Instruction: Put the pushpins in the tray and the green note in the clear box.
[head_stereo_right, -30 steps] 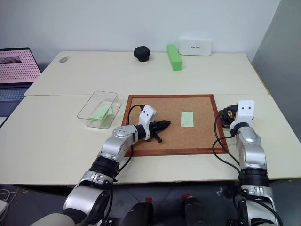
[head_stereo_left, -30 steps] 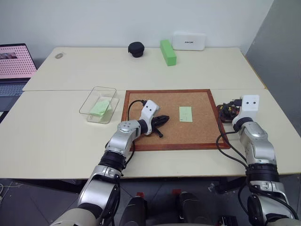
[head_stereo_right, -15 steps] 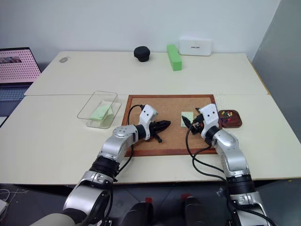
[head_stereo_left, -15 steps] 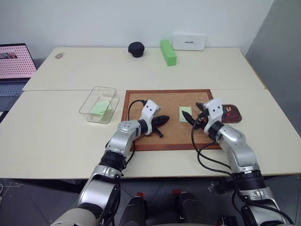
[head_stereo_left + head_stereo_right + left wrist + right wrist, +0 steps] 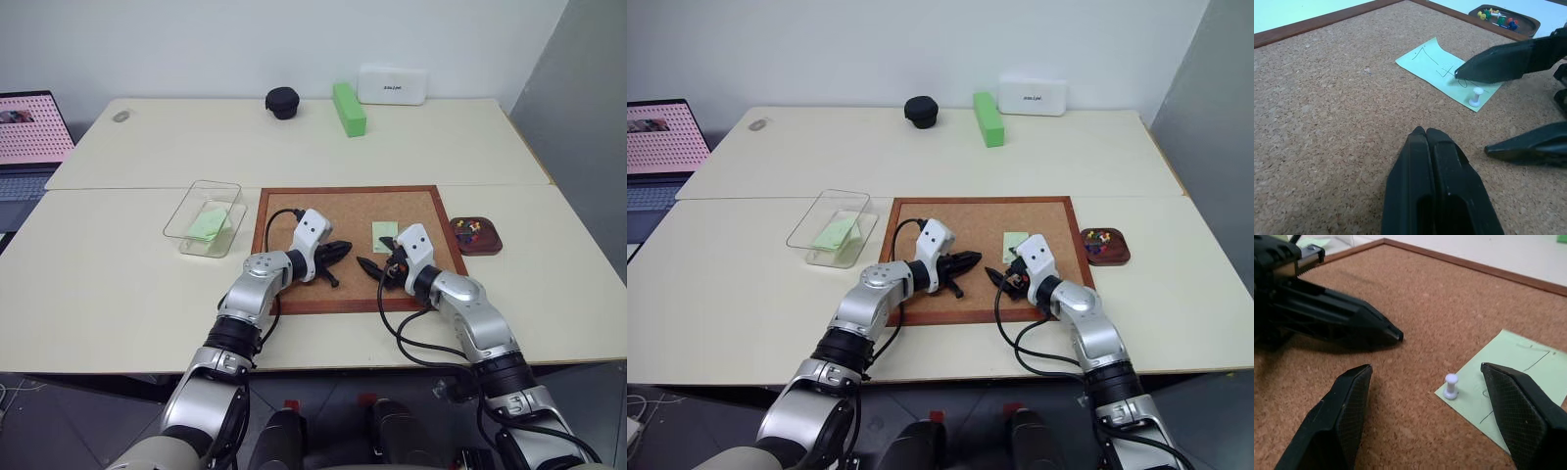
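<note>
Moved: since a second ago I see my right claw (image 5: 377,267) swung from beside the tray (image 5: 475,236) across onto the corkboard (image 5: 294,211); my left claw (image 5: 341,249) has stayed put, and the tray now sits uncovered.
Head views, arms: left claw is pressed together over the cork, holding nothing; right claw stands apart near the note's (image 5: 384,233) near edge, I judge lining up on the pin.
Head views, containers: the clear box (image 5: 204,217) sits on the bench (image 5: 118,274) left of the corkboard with a green slip inside; the tray, right of the board, holds several coloured pushpins (image 5: 474,227).
Left wrist view: its own fingers (image 5: 1435,176) closed tip to tip; a white pin (image 5: 1477,96) stands in the note's corner, pinning it to the cork, one right-claw finger just above it.
Right wrist view: the pin (image 5: 1450,385) sits between my spread fingers (image 5: 1347,406), untouched; I reckon it must come out before the note can go to the box.
</note>
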Available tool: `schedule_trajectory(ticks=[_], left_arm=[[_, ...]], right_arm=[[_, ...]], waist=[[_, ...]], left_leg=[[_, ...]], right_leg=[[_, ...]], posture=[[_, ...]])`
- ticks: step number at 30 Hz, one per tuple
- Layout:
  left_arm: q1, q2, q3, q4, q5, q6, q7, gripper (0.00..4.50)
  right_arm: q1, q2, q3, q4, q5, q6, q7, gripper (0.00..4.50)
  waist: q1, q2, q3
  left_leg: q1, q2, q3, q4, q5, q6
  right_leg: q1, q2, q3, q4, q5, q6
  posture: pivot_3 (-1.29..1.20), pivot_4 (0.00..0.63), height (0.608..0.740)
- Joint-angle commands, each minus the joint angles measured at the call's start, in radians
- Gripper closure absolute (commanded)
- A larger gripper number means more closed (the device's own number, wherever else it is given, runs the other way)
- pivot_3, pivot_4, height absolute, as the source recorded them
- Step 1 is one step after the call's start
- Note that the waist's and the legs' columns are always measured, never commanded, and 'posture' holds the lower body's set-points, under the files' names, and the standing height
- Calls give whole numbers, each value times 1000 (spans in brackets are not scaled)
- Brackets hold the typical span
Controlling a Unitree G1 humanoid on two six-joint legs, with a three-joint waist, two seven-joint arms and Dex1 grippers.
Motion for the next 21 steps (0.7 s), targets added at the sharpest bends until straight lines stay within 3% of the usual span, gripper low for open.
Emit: schedule_trajectory(ticks=[1, 3, 17, 21], left_arm=[[16, 2, -12, -17, 3, 11, 2, 4500], [17, 1, -12, -16, 4, 10, 3, 4500], [-6, -11, -11, 8, 5, 2, 4, 4500], [-7, -11, -10, 12, 5, 0, 6, 4500]], right_arm=[[-23, 9, -22, -13, 10, 4, -8, 1094], [-25, 12, -29, -2, 9, 3, -17, 1343], [-35, 14, -59, 15, 15, 14, -37, 4458], [-41, 13, -58, 23, 12, 12, -37, 4485]], waist=[[0, 0, 0], [0, 0, 0], [1, 0, 0], [1, 0, 0]], left_leg=[[0, 0, 0, 0, 0, 0], [0, 0, 0, 0, 0, 0], [0, 0, 0, 0, 0, 0], [0, 0, 0, 0, 0, 0]], right_leg=[[0, 0, 0, 0, 0, 0], [0, 0, 0, 0, 0, 0], [0, 0, 0, 0, 0, 0], [0, 0, 0, 0, 0, 0]], posture=[[0, 150, 740], [0, 150, 740], [0, 150, 740], [0, 150, 740]])
